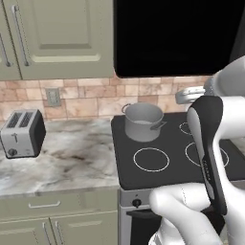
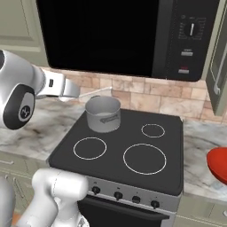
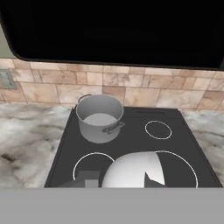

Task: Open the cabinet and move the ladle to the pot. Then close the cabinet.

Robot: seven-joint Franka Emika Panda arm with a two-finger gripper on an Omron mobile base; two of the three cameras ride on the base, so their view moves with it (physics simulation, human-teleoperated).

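The grey pot (image 1: 142,122) (image 2: 103,113) (image 3: 99,117) stands on the stove's back-left burner, with nothing showing inside it. My gripper (image 2: 78,93) hangs high, in front of the stove and short of the pot, shut on the ladle. The ladle's thin silver handle (image 2: 95,91) points toward the wall. Its rounded bowl (image 1: 190,95) (image 3: 133,169) sits close by the hand. At the right edge of the right base view, a door of the cabinet (image 2: 218,84) with its bar handle stands swung out toward me.
A black stovetop (image 1: 158,179) has bare front burner rings. Above it hangs a dark microwave (image 2: 133,35). A toaster (image 1: 21,134) sits on the left counter under shut wall cabinet doors (image 1: 62,38). A red bowl (image 2: 219,164) rests on the right counter.
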